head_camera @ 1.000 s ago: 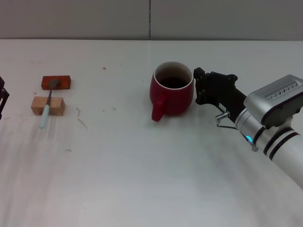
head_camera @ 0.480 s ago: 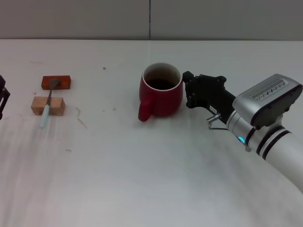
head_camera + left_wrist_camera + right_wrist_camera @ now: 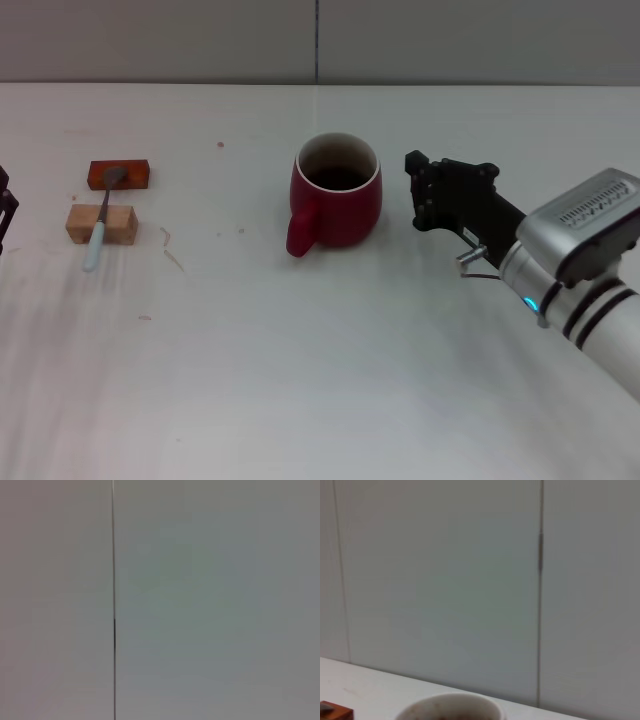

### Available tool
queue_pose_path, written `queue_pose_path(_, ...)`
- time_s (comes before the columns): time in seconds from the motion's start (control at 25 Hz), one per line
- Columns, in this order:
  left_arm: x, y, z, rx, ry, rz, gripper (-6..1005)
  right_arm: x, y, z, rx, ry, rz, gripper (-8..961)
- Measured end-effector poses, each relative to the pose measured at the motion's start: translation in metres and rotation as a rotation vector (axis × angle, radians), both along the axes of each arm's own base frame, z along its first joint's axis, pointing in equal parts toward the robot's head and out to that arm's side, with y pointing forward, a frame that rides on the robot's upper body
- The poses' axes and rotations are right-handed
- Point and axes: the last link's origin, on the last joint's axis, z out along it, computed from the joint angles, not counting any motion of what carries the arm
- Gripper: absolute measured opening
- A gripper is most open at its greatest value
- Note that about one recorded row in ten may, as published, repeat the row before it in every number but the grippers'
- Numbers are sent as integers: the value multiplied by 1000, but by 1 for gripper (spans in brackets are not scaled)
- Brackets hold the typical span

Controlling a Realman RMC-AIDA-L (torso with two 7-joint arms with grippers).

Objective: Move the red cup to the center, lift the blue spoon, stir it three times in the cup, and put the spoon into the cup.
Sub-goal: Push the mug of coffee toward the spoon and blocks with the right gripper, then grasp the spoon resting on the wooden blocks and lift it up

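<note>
Near the middle of the white table (image 3: 330, 360), the red cup (image 3: 336, 205) is standing upright, its dark inside showing and its loop handle pointing toward the robot's left and a little toward the robot. Just to the cup's right, the right gripper (image 3: 418, 192) is hovering low over the table with a clear gap between it and the cup's wall, so it is touching nothing; how its fingers are standing cannot be told from the head view, and its own wrist view is showing the pale rim of the cup (image 3: 451, 707), the white table and a corner of the red-orange block below a grey panelled wall (image 3: 445, 580). Far to the left, well apart from the cup, the blue spoon (image 3: 101, 220) is lying across two small blocks, its grey bowl resting on the red-orange block (image 3: 119, 175) and its light-blue handle crossing the tan wooden block (image 3: 101, 224) with its end reaching the table. The left gripper (image 3: 4, 205) is sitting at the left edge of the head view, only partly visible, and its state cannot be told.
</note>
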Motion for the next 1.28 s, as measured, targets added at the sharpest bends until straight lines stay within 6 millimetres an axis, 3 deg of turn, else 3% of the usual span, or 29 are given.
queue_pose_path(0.08,-1,-1,0,0,1,3,825,23,-13,18,86,23,-19,50)
queue_pose_path(0.16,-2,-2,0,-1,2,5,825,32,-19,27,124,28,-25,51)
queue_pose_path(0.28,-2,-6,-3,-18,5,4,824,69,-46,62,289,40,-75,52)
queue_pose_path(0.32,-2,-6,-3,-18,5,4,824,69,-46,62,289,40,-75,53)
queue_pose_path(0.4,-1,-7,-5,-28,6,1,824,85,-61,79,380,55,-109,53)
queue_pose_path(0.48,1,-9,-10,-50,5,-11,824,106,-88,108,555,87,-180,54)
queue_pose_path(0.52,1,-9,-10,-50,5,-11,824,106,-88,108,555,87,-180,55)
queue_pose_path(0.64,4,-11,-16,-82,3,-28,824,127,-114,135,728,117,-278,56)
queue_pose_path(0.92,9,-17,-30,-156,7,-52,824,144,-123,144,739,168,-353,180)
queue_pose_path(1.08,10,-22,-38,-200,19,-62,824,150,-111,138,691,150,-406,251)
queue_pose_path(1.28,11,-21,-47,-252,28,-56,824,149,-107,136,679,149,-404,472)
